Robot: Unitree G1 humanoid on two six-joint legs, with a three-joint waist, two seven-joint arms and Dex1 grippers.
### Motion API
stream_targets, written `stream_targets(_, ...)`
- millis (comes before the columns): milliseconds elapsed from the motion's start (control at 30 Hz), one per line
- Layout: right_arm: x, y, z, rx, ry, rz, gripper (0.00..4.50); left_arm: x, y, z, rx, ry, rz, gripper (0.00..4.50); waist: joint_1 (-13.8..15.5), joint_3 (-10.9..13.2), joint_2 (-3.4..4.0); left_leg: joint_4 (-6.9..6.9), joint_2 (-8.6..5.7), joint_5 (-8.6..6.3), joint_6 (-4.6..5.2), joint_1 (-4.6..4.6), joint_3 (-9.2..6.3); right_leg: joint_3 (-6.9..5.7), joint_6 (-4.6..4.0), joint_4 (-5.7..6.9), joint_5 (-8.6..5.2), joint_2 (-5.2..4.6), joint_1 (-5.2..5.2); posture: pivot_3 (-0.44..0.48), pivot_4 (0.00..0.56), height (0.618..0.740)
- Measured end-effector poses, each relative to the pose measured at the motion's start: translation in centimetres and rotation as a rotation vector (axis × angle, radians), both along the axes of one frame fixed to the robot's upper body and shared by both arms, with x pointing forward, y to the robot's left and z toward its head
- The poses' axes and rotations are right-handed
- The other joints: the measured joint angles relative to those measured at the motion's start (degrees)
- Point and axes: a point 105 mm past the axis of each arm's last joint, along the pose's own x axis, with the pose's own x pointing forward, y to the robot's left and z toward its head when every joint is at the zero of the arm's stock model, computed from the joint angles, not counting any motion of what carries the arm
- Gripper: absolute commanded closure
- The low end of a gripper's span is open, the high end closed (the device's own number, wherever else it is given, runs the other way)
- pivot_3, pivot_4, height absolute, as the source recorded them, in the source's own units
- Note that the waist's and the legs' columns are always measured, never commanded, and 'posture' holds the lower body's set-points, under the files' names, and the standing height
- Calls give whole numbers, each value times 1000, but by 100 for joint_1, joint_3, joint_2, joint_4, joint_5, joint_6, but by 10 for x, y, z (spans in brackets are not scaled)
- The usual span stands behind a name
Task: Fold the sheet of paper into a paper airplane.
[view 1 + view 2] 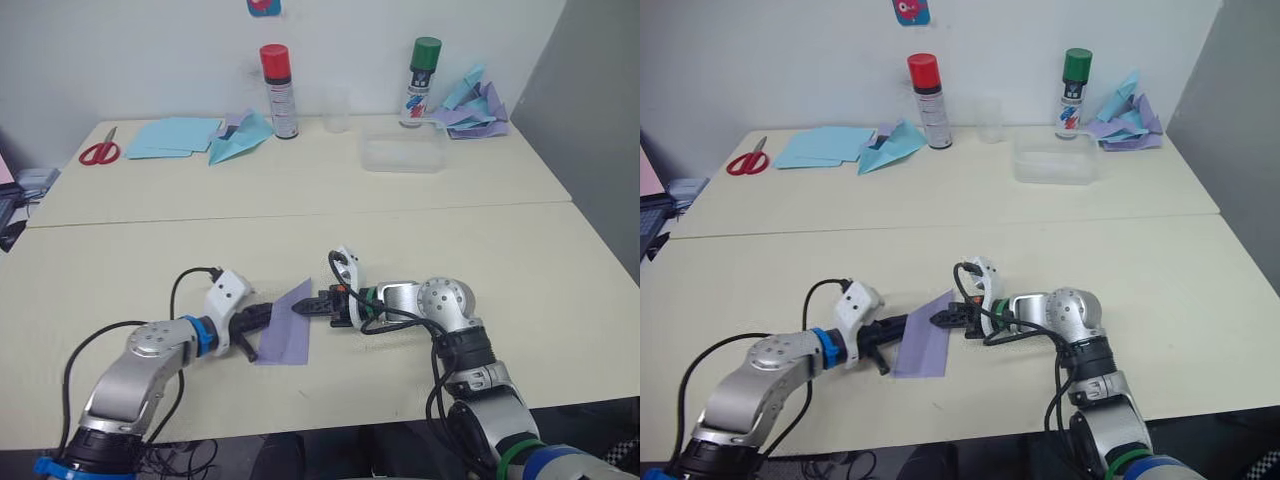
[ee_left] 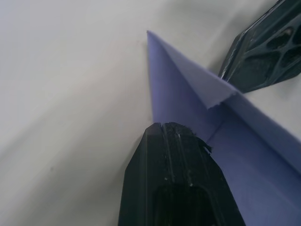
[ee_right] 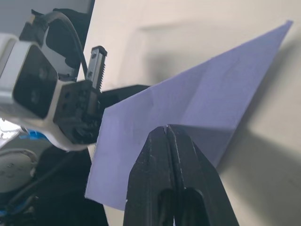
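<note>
Lavender sheet of paper (image 1: 287, 328) pressed by right claw (image 1: 305, 307); left claw (image 1: 262, 318) touching.

The sheet of paper (image 1: 285, 328) lies near the worktop's (image 1: 560, 290) front edge, partly folded to a point. The left claw (image 1: 258, 322) meets its left side and the right claw (image 1: 305, 306) presses against its raised fold. Scissors (image 1: 100, 151) rest at the back left corner.

The middle band of the table (image 1: 300, 215) lies bare, open for passing. At lower centre the sheet of paper (image 1: 285, 328) sits hemmed between the left gripper (image 1: 258, 322) and right gripper (image 1: 308, 305). Along the top stand two spray cans (image 1: 277, 90), a clear tray (image 1: 403, 155) and scissors (image 1: 100, 151).
</note>
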Motion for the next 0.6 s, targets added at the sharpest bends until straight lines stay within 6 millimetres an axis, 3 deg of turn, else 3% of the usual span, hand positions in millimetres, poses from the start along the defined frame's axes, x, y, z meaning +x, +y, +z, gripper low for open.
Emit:
stream_targets(233,3,11,-5,-80,-181,58,4492,2,21,6,5,26,60,4500,-9,1,-1,-7,32,0,0,22,-5,-7,-6,21,-1,29,0,0,150,740)
stream_targets(333,6,11,-6,-110,-235,69,4492,10,31,19,-20,-5,97,4500,6,7,-10,3,27,1,-1,23,-3,-5,-14,46,-6,25,-6,0,150,740)
stream_targets(500,10,9,-7,-145,-289,75,4492,20,8,54,-108,-107,26,4500,110,7,-19,11,21,1,-3,21,5,0,-14,50,-6,17,-6,0,150,740)
stream_targets(600,10,10,-8,-150,-301,83,4492,22,-10,54,-123,-111,-20,4500,123,6,-19,10,18,1,-3,22,11,11,-14,50,-6,18,-6,0,150,740)
